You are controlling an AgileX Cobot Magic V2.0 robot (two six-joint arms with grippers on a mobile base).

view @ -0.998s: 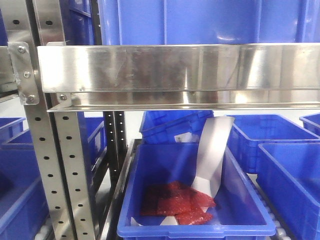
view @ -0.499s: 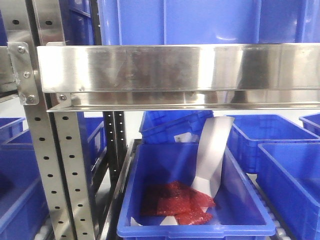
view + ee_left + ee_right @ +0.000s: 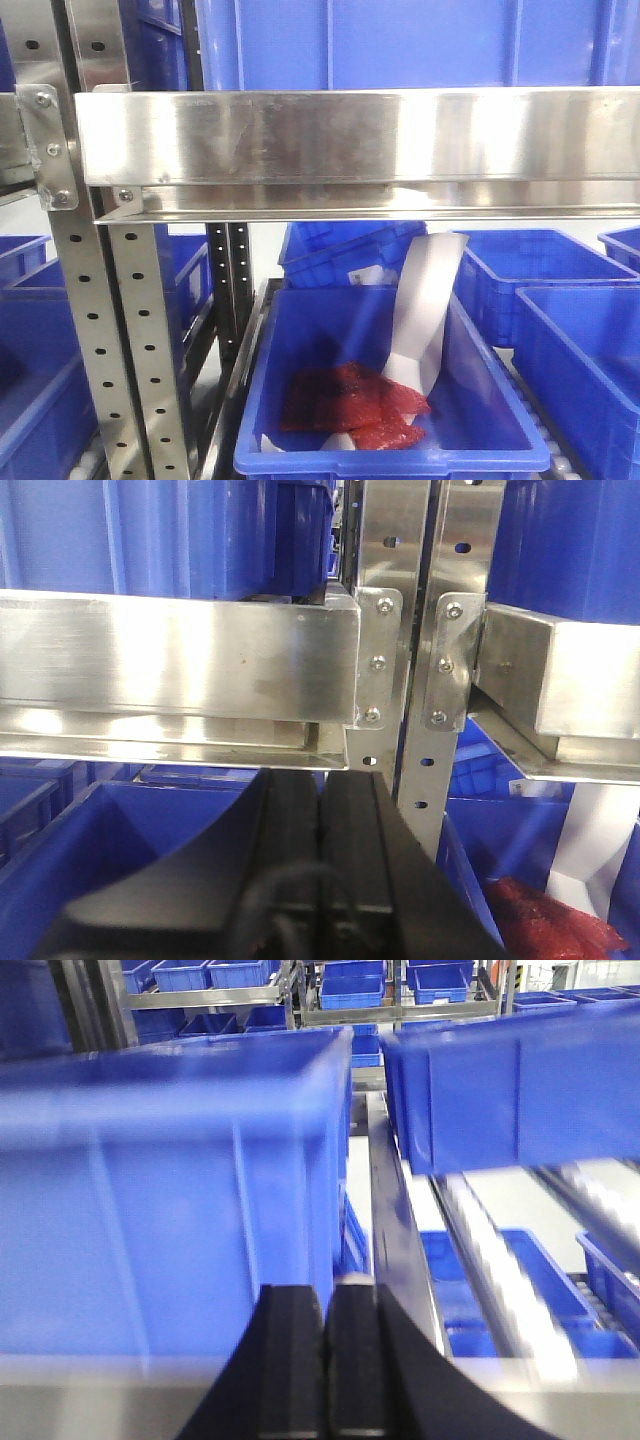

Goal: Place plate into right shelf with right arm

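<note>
Close in front of the right shelf (image 3: 350, 135), with its wide shiny steel rail across the whole front view and a large blue bin (image 3: 400, 40) standing on the level above it. At the left, perforated uprights (image 3: 90, 330) and a bolted bracket (image 3: 45, 140) at the end of the rail. Below the rail, a lower blue bin (image 3: 390, 462) with red packets (image 3: 350, 405) on its floor and a curled white paper sheet (image 3: 425, 300) leaning up from them against the back wall; more blue bins beside and behind. On the left wrist view, the left gripper (image 3: 320, 790) closed with nothing in it, both black fingers pressed together with only a thin seam between, pointing toward the joint of two rails and their brackets (image 3: 375, 660), low under the rail. On the right wrist view, the right gripper (image 3: 325, 1310) also closed with nothing in it, fingers side by side and touching, held high beside a blurred blue bin (image 3: 170, 1190) at the left, with a second bin (image 3: 500, 1090) at the right and a steel rail running away between them. Further racks with small blue bins far at the back. Not possible to tell where the plate is: not to be made out in any of the three views, neither between the fingers nor on the shelf levels in sight.
</note>
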